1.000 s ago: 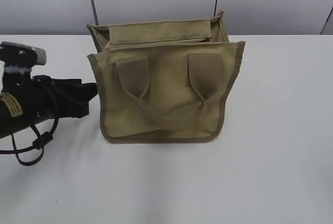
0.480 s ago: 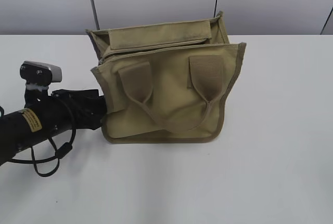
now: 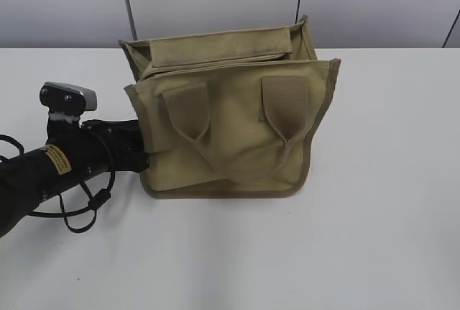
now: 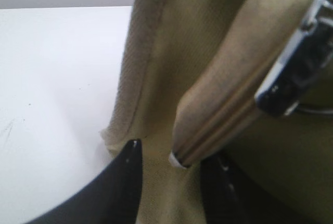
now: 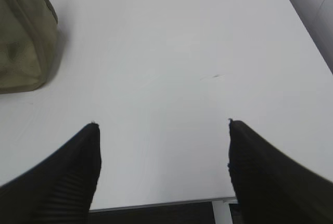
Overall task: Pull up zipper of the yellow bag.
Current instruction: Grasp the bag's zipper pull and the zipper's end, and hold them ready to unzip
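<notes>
left gripper (image 4: 171,161) moved in, straddling zipper (image 4: 223,109) end

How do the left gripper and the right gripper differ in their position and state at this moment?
The left gripper is at the khaki canvas bag, its black fingers either side of the zipper tape end; the right gripper hangs over the bare white table, wide open and empty. Both have black fingers.
</notes>
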Controlling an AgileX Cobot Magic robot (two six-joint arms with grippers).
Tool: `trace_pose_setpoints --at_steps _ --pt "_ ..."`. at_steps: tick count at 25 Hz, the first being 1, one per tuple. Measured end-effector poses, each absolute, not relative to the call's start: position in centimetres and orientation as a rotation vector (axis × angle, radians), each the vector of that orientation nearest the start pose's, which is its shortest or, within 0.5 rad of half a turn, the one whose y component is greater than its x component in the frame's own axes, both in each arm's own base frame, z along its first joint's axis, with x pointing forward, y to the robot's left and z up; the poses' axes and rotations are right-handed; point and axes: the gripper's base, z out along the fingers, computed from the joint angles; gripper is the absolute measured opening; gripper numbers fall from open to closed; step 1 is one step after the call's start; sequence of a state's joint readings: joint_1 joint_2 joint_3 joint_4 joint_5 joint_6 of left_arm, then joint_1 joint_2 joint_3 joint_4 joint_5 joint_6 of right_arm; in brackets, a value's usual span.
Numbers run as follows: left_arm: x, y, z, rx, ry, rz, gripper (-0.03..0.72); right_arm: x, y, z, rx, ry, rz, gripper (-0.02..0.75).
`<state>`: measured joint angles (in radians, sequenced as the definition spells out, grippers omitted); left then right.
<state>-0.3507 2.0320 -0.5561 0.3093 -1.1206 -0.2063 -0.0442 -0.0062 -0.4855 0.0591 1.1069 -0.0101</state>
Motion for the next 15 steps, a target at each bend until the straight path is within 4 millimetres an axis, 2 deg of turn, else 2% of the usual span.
trace_pose_setpoints --at_steps 9,11,15 --pt "28.64 -12.64 9.06 0.420 1.830 -0.497 0.055 -0.60 0.68 26.98 0.030 2.096 0.064 0.559" --pt "28.66 -12.67 9.19 0.419 1.816 -0.502 0.026 -0.60 0.68 26.98 0.030 2.096 0.064 0.559" --pt "28.41 -12.55 9.41 0.414 1.809 -0.502 0.020 -0.60 0.68 26.98 0.030 2.096 0.064 0.559"
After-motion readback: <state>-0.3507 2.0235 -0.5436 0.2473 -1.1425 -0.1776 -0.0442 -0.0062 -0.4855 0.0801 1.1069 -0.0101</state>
